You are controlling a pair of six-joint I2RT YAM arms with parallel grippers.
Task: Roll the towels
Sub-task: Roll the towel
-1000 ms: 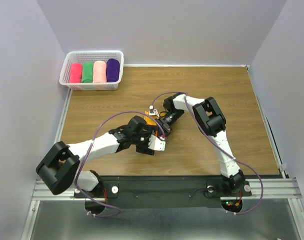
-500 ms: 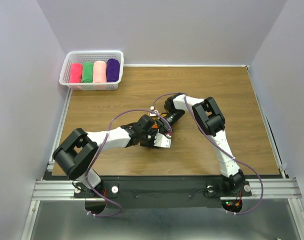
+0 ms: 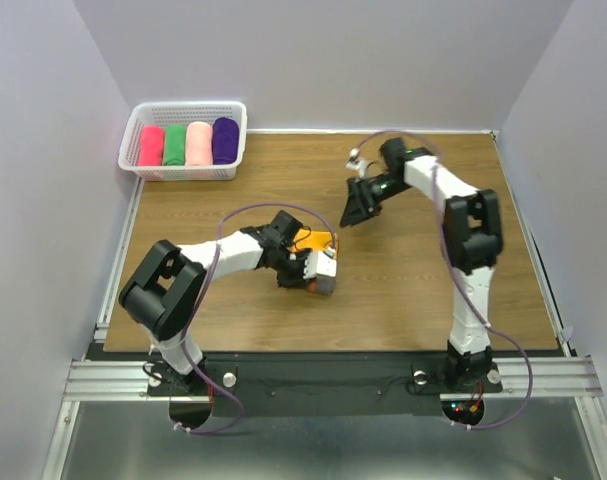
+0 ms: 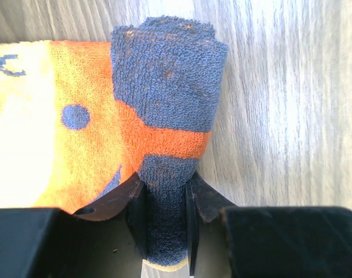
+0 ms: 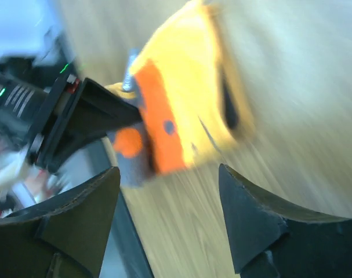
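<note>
**Right hand [image 3: 353,213] pulls away while left hand [image 3: 308,262] clamps the orange towel [image 3: 313,240]**

Since a second ago the right arm has swung off toward the far right of the wood-grain counter [image 3: 433,300], and the left arm has lowered onto the towel. Pale walls [image 3: 43,120] box the counter on three sides. At the far left corner, a white basket [image 3: 183,107] holds four rolls side by side: hot-pink roll [image 3: 151,146], green roll [image 3: 174,145], pale pink roll [image 3: 198,143] and purple roll [image 3: 224,140]. The orange towel lies mid-counter, partly bunched. The left hand pinches a blue-printed fold of it tightly. The right hand hangs well apart from it, jaws spread wide, holding nothing.
</note>
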